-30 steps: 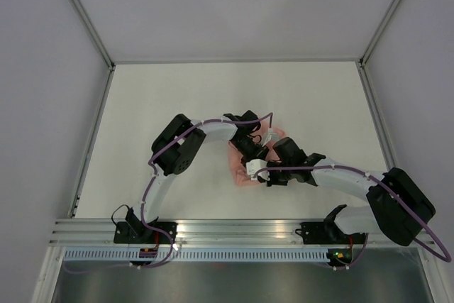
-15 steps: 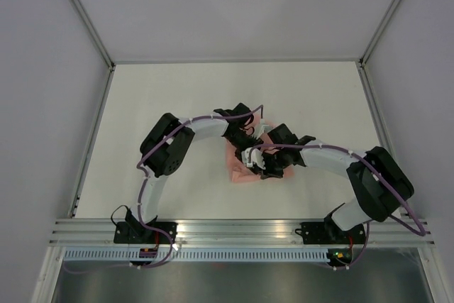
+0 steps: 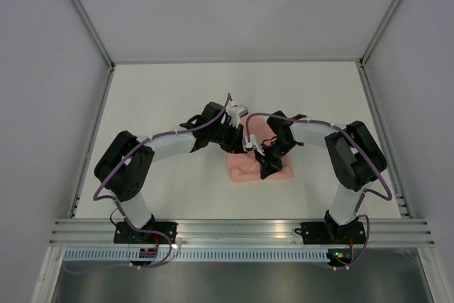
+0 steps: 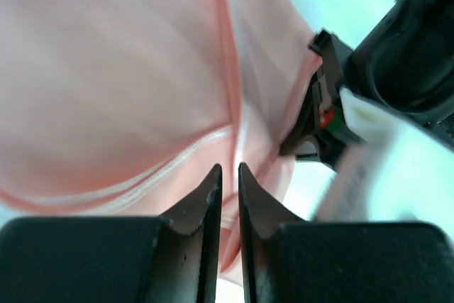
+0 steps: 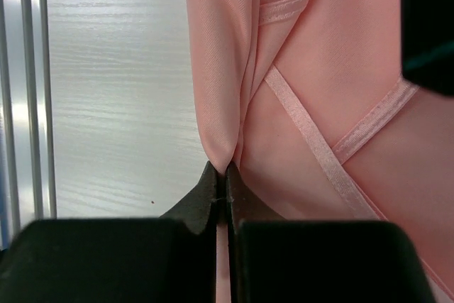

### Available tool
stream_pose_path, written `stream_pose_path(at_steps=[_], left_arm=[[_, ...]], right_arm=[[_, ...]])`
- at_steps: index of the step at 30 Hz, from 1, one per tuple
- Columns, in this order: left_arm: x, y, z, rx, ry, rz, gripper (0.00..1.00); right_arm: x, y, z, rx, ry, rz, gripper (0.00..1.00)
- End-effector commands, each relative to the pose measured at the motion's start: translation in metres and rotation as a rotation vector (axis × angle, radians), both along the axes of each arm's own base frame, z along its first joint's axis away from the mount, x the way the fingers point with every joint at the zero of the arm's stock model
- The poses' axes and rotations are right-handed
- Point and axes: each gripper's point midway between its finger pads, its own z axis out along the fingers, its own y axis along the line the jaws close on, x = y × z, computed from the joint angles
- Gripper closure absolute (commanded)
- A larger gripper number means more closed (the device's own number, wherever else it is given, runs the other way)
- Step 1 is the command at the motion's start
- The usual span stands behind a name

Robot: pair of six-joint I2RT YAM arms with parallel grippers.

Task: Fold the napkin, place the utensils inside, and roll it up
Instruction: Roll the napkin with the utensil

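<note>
Pinching with the right arm, the robot has the napkin (image 3: 245, 170) gathered into a folded pad near the middle of the table (image 3: 163, 104), a little toward the near edge, with only the right gripper down on it. The right gripper (image 5: 225, 175) has its jaws pressed fully together on a raised pleat of the cloth, which stands straight out of the fingertips beside a stitched hem (image 5: 305, 133). The left gripper (image 4: 228, 174) shows only a thin slit between its jaws. Pink cloth lies beyond that slit, so it appears to hold nothing, close to the right arm's wrist. The utensils show in no view, and whether they lie inside the layers cannot be told. The step in hand looks like turning a layer over, either fold or roll. To do it well, two pinches should travel the same way at the same height, so the cloth turns along one straight line instead of twisting. A low lift would spare the layers underneath, and the crowded wrists need room to avoid knocking. From above, the near part of the pad is wider than deep, its long axis running left to right, roughly parallel to the near edge; its far part shows between the two arms.
</note>
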Motion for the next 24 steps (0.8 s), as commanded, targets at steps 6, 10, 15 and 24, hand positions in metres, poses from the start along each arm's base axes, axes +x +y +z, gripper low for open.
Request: stream_pose_path(at_steps=[6,10,15,24], left_arm=[[0.024,0.042,0.066,-0.236,-0.443,0.394,0.76],[0.008,0.048,0.065,-0.143,-0.69,0.385,0.75],[-0.027,0.02,0.056,0.013,-0.948,0.224,0.74],[-0.078,-0.034,0.012,0.216,-1.148,-0.151,0.65]], right_arm=[[-0.012,-0.018,-0.023,-0.115,0.237,-0.002,1.0],[-0.006,-0.017,-0.026,-0.123,0.289,-0.024,0.99],[0.0,-0.019,-0.029,-0.14,0.34,-0.051,1.0],[0.006,-0.021,-0.035,-0.159,0.375,-0.079,1.0]])
